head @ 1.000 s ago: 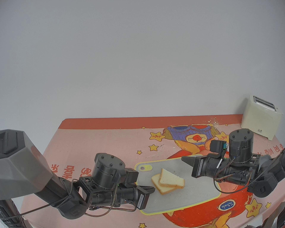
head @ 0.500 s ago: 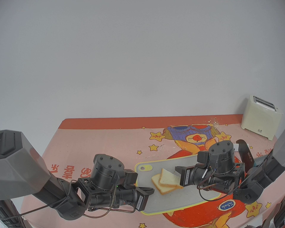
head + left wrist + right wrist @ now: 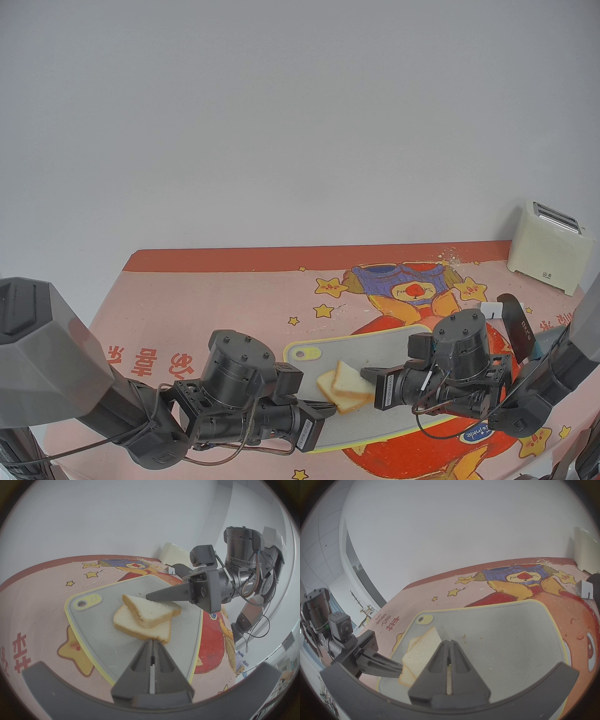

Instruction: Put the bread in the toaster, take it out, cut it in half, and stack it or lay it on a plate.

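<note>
Two half slices of bread lie stacked on the grey cutting board (image 3: 375, 347), an upper slice (image 3: 347, 382) over a lower slice (image 3: 326, 386). My left gripper (image 3: 331, 407) is shut, its tip at the near edge of the lower slice (image 3: 137, 628). My right gripper (image 3: 365, 373) is also shut, and its tip meets the stack from the opposite side, by the upper slice (image 3: 153, 611). In the right wrist view the bread (image 3: 420, 655) sits just past the shut right gripper (image 3: 449, 644), with the left gripper (image 3: 393, 666) beyond it. The cream toaster (image 3: 550, 247) stands at the table's far right corner.
A black knife (image 3: 515, 322) lies on the table to the right of the board, behind my right arm. A small white object (image 3: 490, 309) rests beside it. The table surface left of the board and behind it is bare printed cloth.
My right arm has swung left across the board until its tip reached the bread, uncovering the knife. My left gripper has edged right up to the stack, which has shifted slightly left.
</note>
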### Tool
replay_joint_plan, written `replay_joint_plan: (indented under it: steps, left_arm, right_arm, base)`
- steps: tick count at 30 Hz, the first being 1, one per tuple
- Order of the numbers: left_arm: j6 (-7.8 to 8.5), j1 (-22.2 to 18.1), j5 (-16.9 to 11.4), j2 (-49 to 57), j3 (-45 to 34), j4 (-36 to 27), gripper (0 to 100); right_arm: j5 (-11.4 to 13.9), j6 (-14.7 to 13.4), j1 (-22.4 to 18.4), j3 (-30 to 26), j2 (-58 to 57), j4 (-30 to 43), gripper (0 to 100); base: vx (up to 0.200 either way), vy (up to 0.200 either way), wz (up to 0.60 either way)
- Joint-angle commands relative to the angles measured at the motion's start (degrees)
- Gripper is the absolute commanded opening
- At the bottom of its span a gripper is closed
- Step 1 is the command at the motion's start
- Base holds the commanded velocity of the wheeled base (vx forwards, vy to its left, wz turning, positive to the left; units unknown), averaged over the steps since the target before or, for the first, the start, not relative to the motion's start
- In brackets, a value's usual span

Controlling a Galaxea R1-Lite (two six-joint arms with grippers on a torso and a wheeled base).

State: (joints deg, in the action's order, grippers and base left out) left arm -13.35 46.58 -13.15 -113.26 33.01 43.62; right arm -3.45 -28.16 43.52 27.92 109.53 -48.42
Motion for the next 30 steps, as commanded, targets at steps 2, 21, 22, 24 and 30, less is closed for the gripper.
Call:
replay_joint_plan:
  steps: [2, 21, 22, 24, 30]
  left_arm:
    - [-0.01, 0.00, 0.06, -0.20, -0.14, 0.15, 0]
    - [-11.08, -4.83, 0.06, 23.09, -10.51, 2.26, 0]
    - [-12.67, -5.10, -0.03, 24.67, -10.60, 2.17, 0]
    - [-14.42, -5.10, -0.12, 25.64, -10.60, 2.09, 0]
    - [-24.71, -5.27, -0.56, 25.72, -9.72, -1.17, 100]
  right_arm:
    - [0.11, -0.05, 0.51, -0.14, -1.16, -0.09, 0]
    - [-0.24, 0.56, -2.91, 0.30, -3.54, -0.09, 0]
    - [-0.33, 0.56, -3.00, 0.38, -3.54, -0.09, 0]
    - [-0.33, 0.56, -3.09, 0.38, -3.45, -0.09, 0]
    - [-0.33, 0.74, -4.67, 0.30, -3.18, 0.43, 0]
  base:
    - [0.000, 0.000, 0.00]
    - [0.000, 0.000, 0.00]
    - [0.000, 0.000, 0.00]
    - [0.000, 0.000, 0.00]
    - [0.000, 0.000, 0.00]
